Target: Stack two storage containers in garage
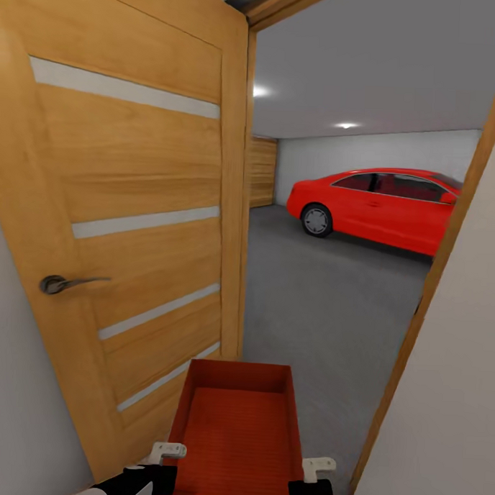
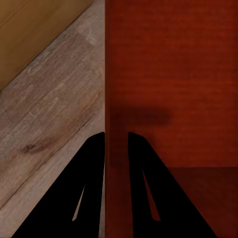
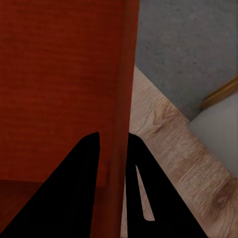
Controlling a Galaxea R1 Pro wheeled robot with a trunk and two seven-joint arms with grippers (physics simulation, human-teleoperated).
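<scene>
One orange-red storage container [image 1: 236,427] hangs low in front of me in the head view, held between both arms, its open top up and nothing inside. My left gripper [image 1: 163,456] is shut on its left wall; in the left wrist view the black fingers [image 2: 144,163] straddle that wall of the container [image 2: 173,74]. My right gripper [image 1: 317,470] is shut on the right wall, and the right wrist view shows the gripper [image 3: 114,136] pinching the container's rim [image 3: 59,74]. Ahead lies the garage's dark grey floor [image 1: 324,301].
An open wooden door [image 1: 127,199] with a metal handle [image 1: 62,284] stands close on my left. The door frame [image 1: 433,284] and a white wall [image 1: 450,400] stand close on my right. A red car [image 1: 382,206] is parked at the far right. Light wood planks [image 2: 49,114] lie under the container.
</scene>
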